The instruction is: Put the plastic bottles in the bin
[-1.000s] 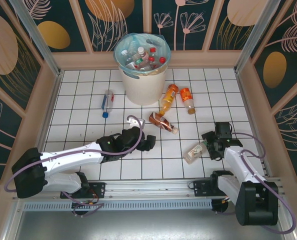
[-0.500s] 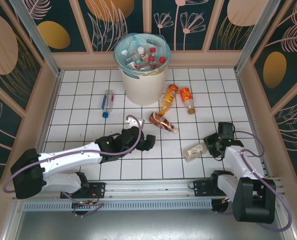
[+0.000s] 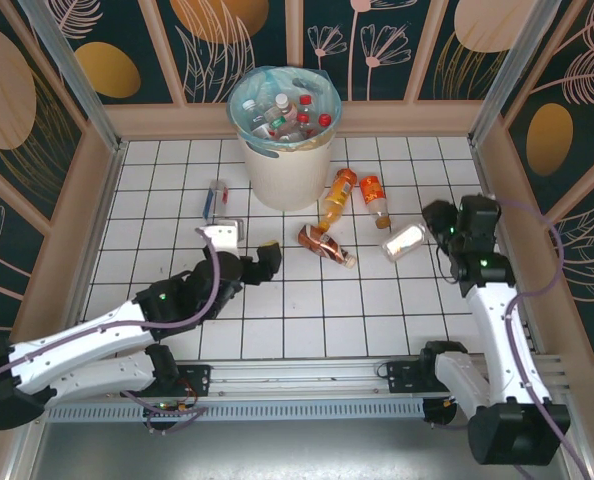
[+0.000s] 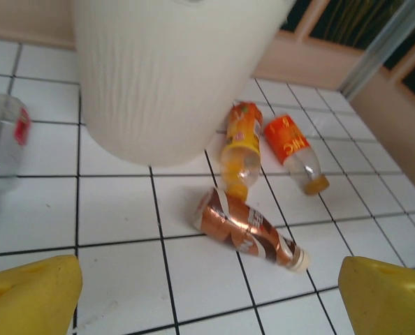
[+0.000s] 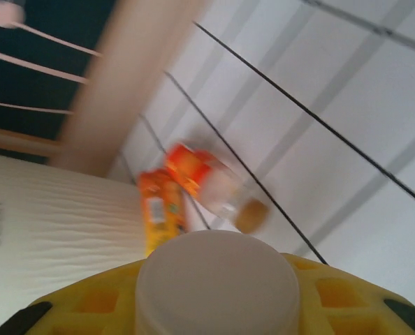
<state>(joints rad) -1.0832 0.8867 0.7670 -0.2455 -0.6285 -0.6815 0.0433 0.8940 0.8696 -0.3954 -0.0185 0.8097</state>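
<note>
The right gripper (image 3: pixel 432 228) is clamped on a clear bottle with a white cap (image 3: pixel 405 240), held raised at the right side of the tiled table (image 3: pixel 157 200). In the right wrist view the white cap sits between the yellow pads (image 5: pixel 89 300), pointing at the camera. Beyond it lie an orange bottle (image 5: pixel 211 185) and a yellow-orange juice bottle (image 5: pixel 162 213), next to the off-white wall of the bin (image 5: pixel 47 209).

The left gripper (image 3: pixel 267 258) hangs over the middle of the table with its jaws wide apart and nothing between them. In the left wrist view its yellow fingertips (image 4: pixel 33 296) sit at the two bottom corners. Just ahead of them, between the two fingers, a brown bottle (image 4: pixel 246 227) lies on its side, apart from both. The two orange bottles lie beyond it, to the right of the bin. A clear bottle with a red label and blue cap (image 3: pixel 215 200) lies to the bin's left.

The bin stands at the far edge, lined with a teal bag (image 3: pixel 252 135). Several bottles (image 3: pixel 287 115) lie inside it.
</note>
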